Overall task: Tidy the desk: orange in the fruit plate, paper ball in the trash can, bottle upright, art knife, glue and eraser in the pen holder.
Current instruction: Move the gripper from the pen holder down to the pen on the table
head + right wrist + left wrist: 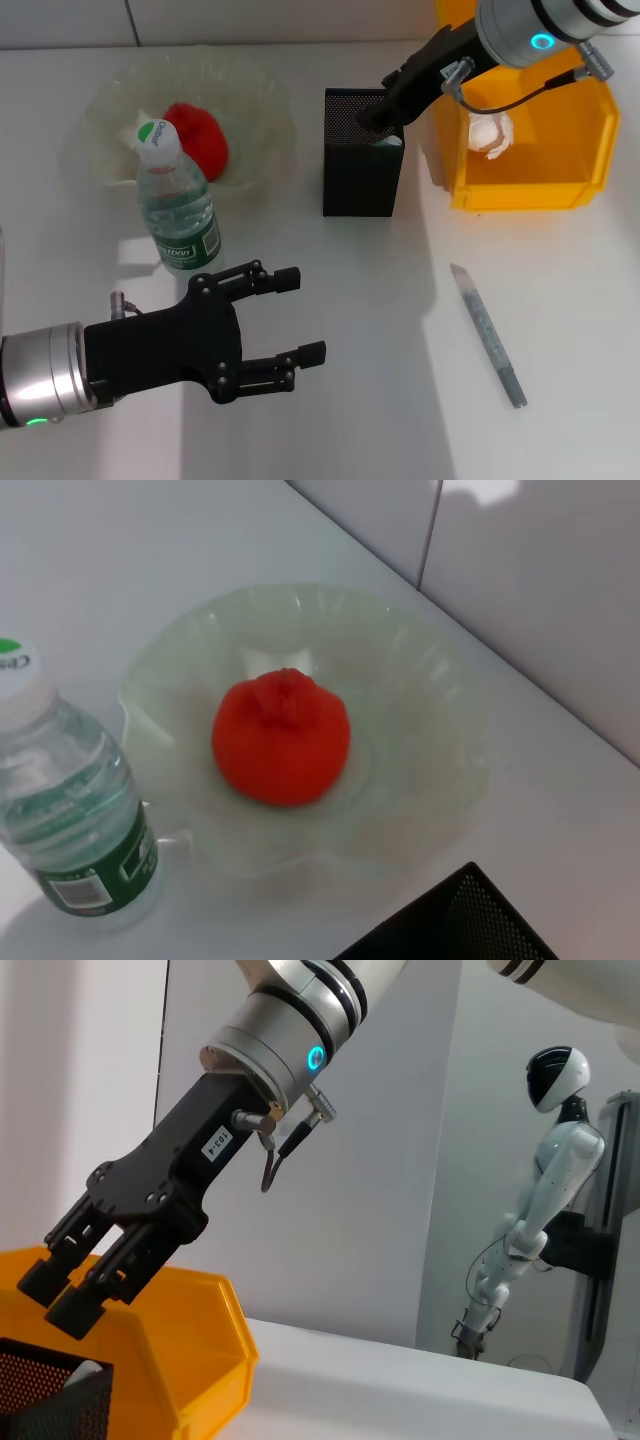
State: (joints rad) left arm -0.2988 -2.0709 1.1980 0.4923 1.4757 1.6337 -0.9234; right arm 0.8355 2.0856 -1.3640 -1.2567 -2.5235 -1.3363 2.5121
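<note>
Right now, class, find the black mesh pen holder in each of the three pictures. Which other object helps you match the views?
Head view: the pen holder stands mid-table, the right tool at its rim.
Left wrist view: one mesh corner at the bottom left edge.
Right wrist view: one corner at the bottom edge.
Shared landmarks: the yellow bin; the glass plate.

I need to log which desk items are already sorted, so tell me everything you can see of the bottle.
The bottle is small and made of clear plastic, with water inside, a dark green label with white print around its lower part and a white cap with green lettering. It stands upright on the white desk, just in front of the fruit plate, whose rim it overlaps in the head view; whether they touch cannot be told. Neither claw touches it; the left claw hangs open nearer the robot.
</note>
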